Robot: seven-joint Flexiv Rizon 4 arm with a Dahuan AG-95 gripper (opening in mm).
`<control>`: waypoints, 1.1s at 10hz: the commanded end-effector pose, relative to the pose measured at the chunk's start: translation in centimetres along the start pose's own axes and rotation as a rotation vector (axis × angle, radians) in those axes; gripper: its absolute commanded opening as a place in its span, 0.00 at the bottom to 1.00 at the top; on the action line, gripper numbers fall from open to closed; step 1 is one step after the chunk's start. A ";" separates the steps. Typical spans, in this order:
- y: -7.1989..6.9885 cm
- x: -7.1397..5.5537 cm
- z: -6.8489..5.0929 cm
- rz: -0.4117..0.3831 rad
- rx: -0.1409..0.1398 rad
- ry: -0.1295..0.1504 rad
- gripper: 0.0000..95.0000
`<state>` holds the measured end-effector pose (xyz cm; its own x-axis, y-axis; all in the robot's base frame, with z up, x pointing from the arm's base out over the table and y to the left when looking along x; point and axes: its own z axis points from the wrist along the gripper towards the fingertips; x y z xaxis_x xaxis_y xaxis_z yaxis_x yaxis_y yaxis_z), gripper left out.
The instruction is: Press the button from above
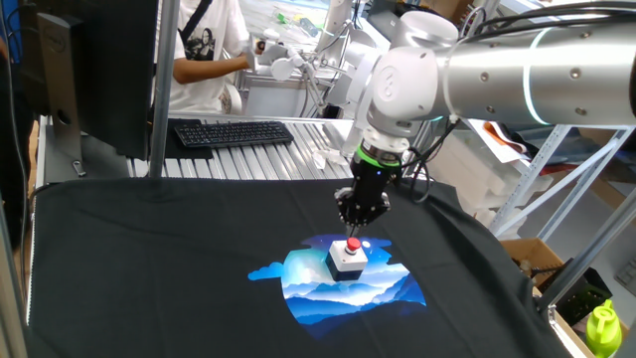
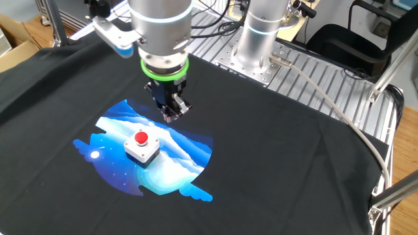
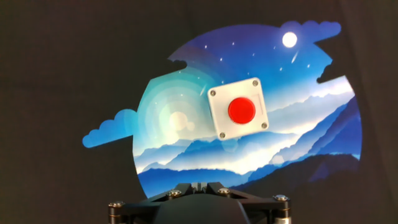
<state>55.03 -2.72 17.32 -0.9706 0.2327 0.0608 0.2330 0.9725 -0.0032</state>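
The button (image 1: 353,245) is a round red cap on a small white box with a dark base. It stands on the blue mountain print (image 1: 308,283) of a black cloth. It also shows in the other fixed view (image 2: 141,138) and in the hand view (image 3: 241,110). My gripper (image 1: 359,223) points straight down and hovers a little above the button, slightly off to one side of it, not touching it. In the other fixed view the gripper (image 2: 172,117) sits up and to the right of the cap. In the hand view the fingertips (image 3: 200,185) meet at the bottom edge, so it is shut and empty.
The black cloth (image 1: 149,259) covers the table. A keyboard (image 1: 231,132) lies at the back edge, with a monitor to its left and a person behind it. The arm's metal base (image 2: 258,39) and a grey cable (image 2: 326,98) are beside the cloth. A green bottle (image 1: 603,328) stands at the far right.
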 end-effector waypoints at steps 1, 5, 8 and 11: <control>-0.3 -0.5 0.0 -0.008 0.001 0.003 0.00; -0.8 -1.4 0.1 -0.011 0.010 0.002 0.00; -1.4 -1.9 0.3 -0.023 0.010 0.001 0.00; -2.1 -2.6 0.6 -0.035 0.007 -0.002 0.00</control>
<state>57.12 -5.55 16.49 -0.9789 0.1958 0.0579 0.1956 0.9806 -0.0096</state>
